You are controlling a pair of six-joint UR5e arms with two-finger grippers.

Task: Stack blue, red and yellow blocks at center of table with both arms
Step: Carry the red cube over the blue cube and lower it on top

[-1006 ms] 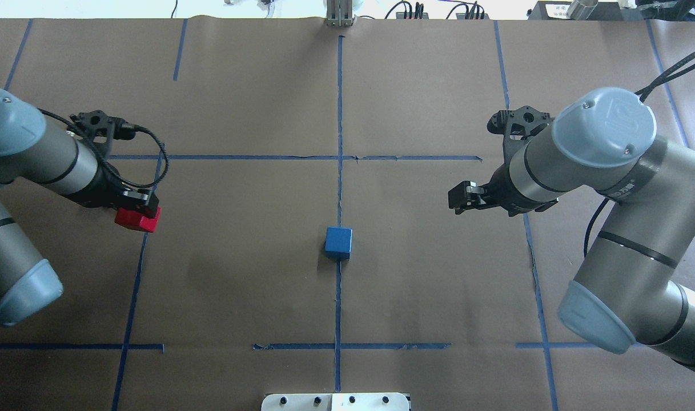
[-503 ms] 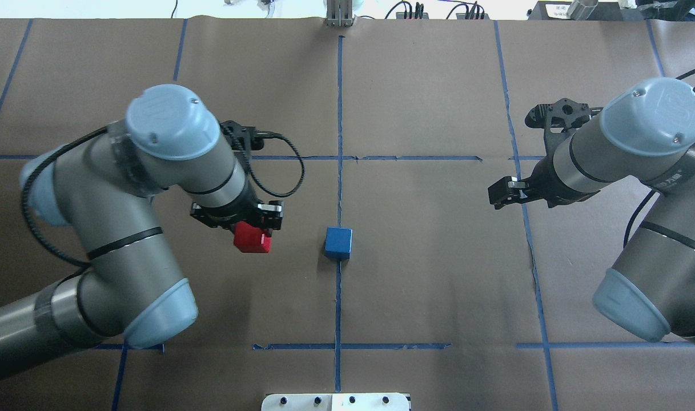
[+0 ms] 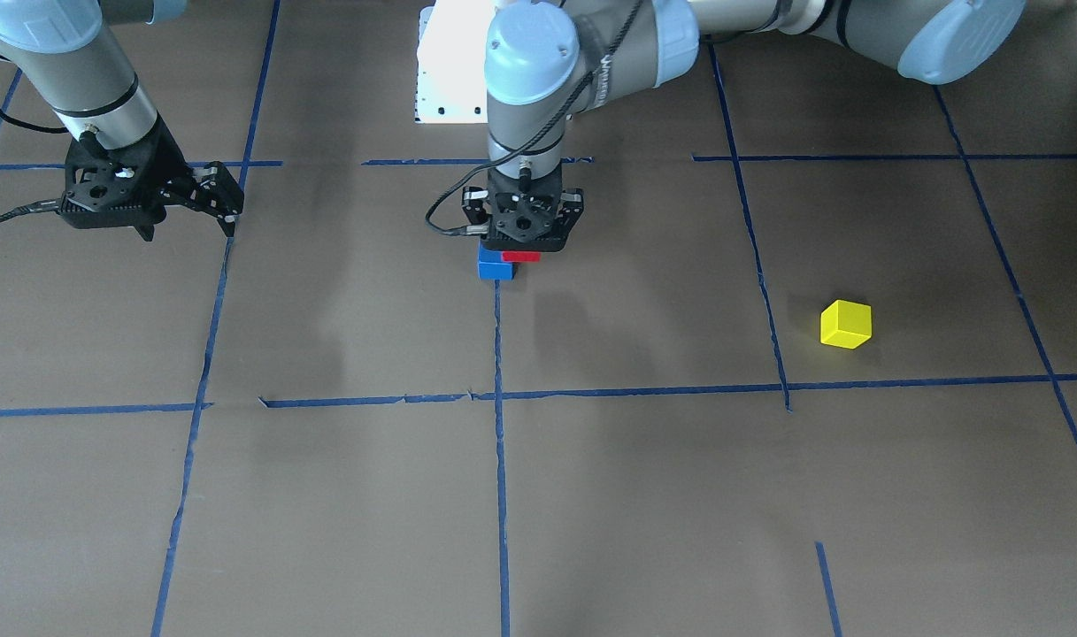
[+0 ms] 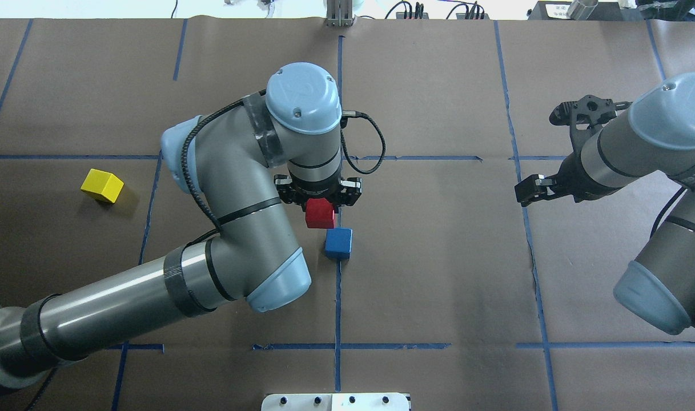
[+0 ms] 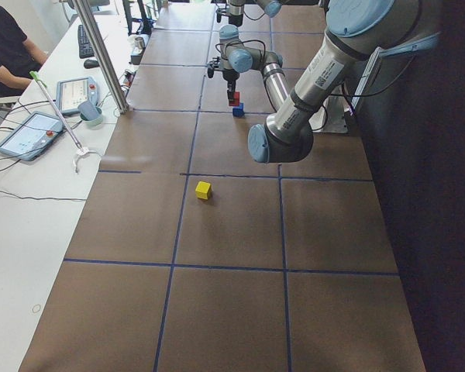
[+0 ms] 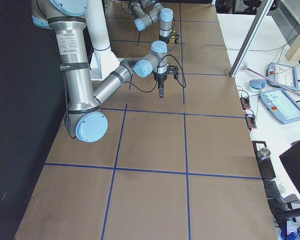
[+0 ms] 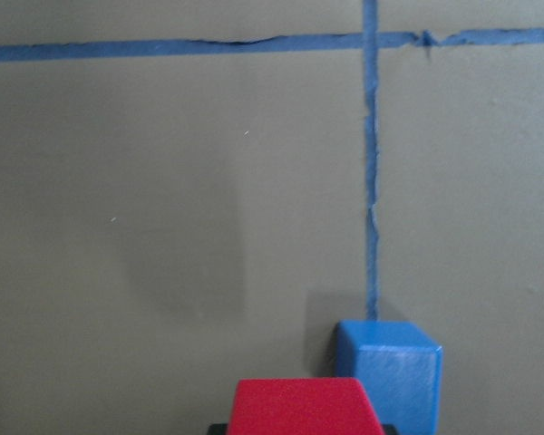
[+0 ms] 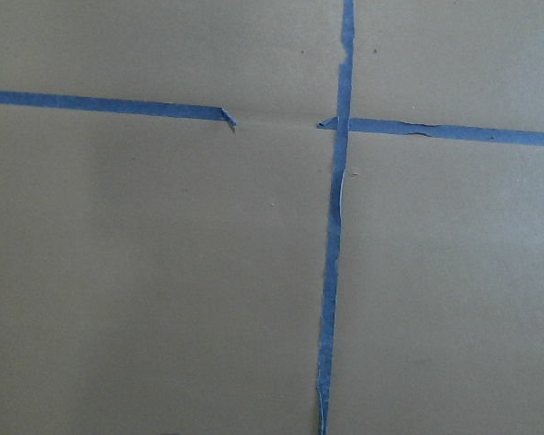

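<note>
Blocks show best from the front-facing camera: the blue block (image 3: 494, 268) sits on a blue tape line (image 3: 500, 460) at mid-table. The left gripper (image 3: 522, 253) hangs straight down just above the blue block, jaws clamped on the red block (image 3: 521, 257), which overlaps the blue block's top edge on the robot's left side. The yellow block (image 3: 846, 324) lies on the brown paper (image 3: 343, 495), well apart from the blue block toward the robot's left. The right gripper (image 3: 226, 206) hovers well apart from the blue block on the opposite side, jaws spread and holding nothing. From overhead, the red block sits between the left fingers just beside the blue block, offset toward its far left corner rather than squarely over it. In the exterior left view the red block is off the table and higher than the blue block; whether the two touch cannot be told. In the exterior right view the near arm's gripper points down at the paper, and the blue block is too small to make out. The left wrist camera has the red block at its lower edge, with the blue block just beyond and slightly aside, on the tape line. The right wrist camera shows paper and two crossing tape lines.
</note>
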